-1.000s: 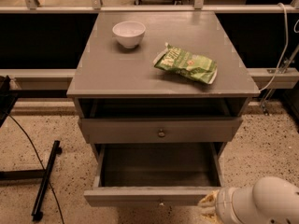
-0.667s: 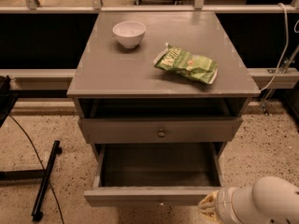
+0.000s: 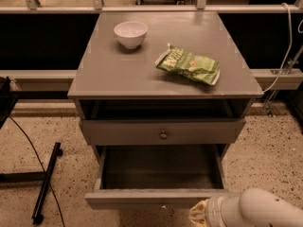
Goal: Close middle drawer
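The grey cabinet [image 3: 165, 82] has its middle drawer [image 3: 156, 198] pulled far out. The drawer's deep box is empty and dark inside, and its flat front faces the bottom edge of the view. The drawer above it [image 3: 142, 132], with a small round brass knob [image 3: 163, 135], sticks out only slightly. The lowest drawer is hidden below. My gripper [image 3: 200, 214] is at the bottom right, on the end of the white arm [image 3: 265, 212]. It sits just in front of and below the right part of the middle drawer's front.
A white bowl [image 3: 130, 33] and a green snack bag [image 3: 189, 65] lie on the cabinet top. A black stand leg [image 3: 46, 181] and a cable lie on the speckled floor at the left. A white cable [image 3: 284, 51] hangs at the right. A low rail runs behind the cabinet.
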Motion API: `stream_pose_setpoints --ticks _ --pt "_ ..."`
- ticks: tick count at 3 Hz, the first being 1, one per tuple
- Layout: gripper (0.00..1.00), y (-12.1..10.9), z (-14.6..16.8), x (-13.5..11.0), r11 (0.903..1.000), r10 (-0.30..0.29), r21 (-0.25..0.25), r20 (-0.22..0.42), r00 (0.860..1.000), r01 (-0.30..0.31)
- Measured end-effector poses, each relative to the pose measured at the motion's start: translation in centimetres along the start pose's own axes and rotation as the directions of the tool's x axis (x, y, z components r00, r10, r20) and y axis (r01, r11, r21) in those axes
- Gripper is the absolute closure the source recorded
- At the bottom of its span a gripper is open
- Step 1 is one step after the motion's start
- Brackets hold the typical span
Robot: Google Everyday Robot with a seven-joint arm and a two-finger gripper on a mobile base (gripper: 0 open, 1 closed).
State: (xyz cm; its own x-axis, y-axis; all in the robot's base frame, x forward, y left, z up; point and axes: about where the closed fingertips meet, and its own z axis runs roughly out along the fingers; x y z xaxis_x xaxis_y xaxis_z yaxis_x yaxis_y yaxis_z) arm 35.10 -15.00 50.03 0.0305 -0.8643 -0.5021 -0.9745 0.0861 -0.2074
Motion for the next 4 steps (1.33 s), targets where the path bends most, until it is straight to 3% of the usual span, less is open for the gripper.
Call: stream_pose_setpoints --ticks 1,2,4 --pt "1.00 0.8 4.0 1.5 0.9998 -0.017 -0.008 0.013 1.000 0.017" --pt "1.00 0.9 7.1 3.4 0.9999 0.014 0.000 0.034 0.999 -0.014" --pt "1.00 -1.4 12.8 7.5 0.9951 0.093 0.030 0.062 0.994 -0.095"
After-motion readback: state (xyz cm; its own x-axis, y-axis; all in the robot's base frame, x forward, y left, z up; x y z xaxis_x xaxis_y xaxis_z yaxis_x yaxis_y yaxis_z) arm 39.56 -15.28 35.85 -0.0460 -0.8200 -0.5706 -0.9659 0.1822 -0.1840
